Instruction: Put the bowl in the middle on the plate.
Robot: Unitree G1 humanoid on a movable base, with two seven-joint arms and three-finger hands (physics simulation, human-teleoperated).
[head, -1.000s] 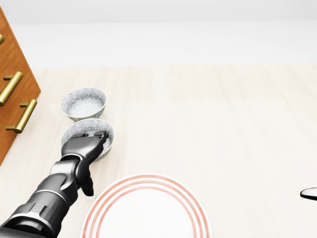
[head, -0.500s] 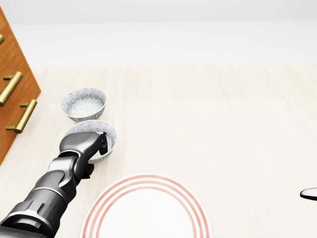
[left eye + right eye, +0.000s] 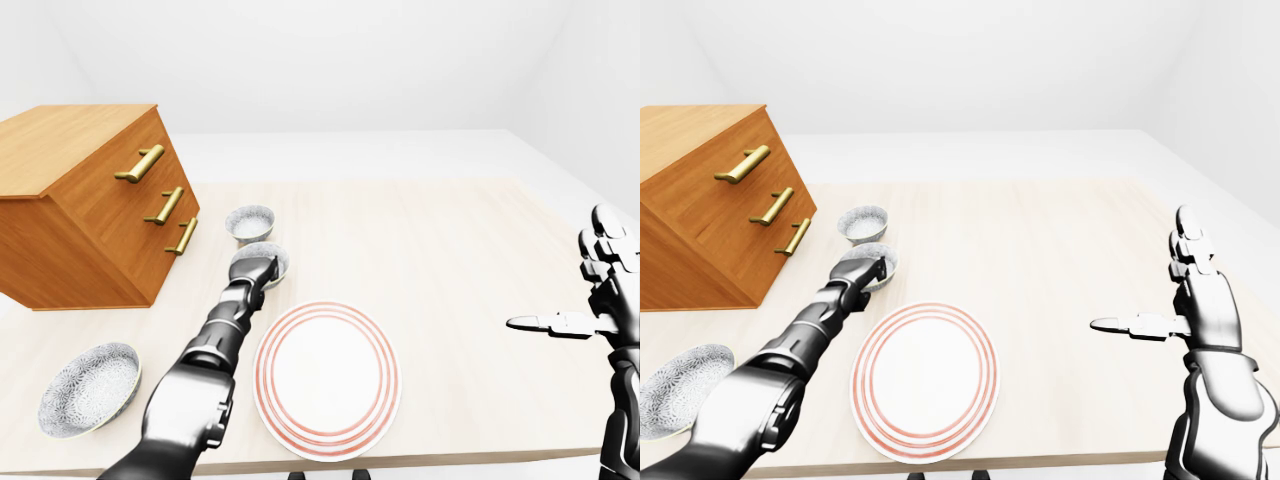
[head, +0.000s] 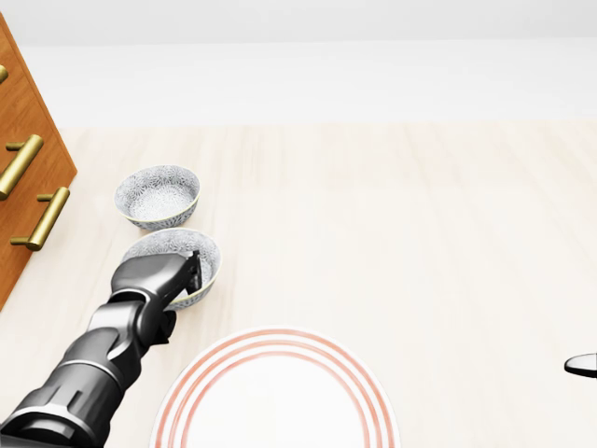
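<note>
One pale table carries everything you need. A wooden drawer chest stands at its left in the left-eye view, and the red-ringed plate lies bare near the bottom edge. Of the patterned bowls, the near bowl sits well apart at lower left and the far bowl sits nearest the chest. The middle bowl, your target, rests on the table between them, just beside the far one and near the plate's upper-left rim. Your left hand lies over that bowl's lower-left rim, with dark fingers reaching inside the wall. The hand hides the outer side, so you cannot tell whether the pinch on the rim has closed. Make sure of that grip first. Then lift straight up so you don't nudge the far bowl, keep the bowl level, and carry it down-right in the head view to set it inside the rings. Your right hand hangs at the right, fingers spread, holding nothing.
</note>
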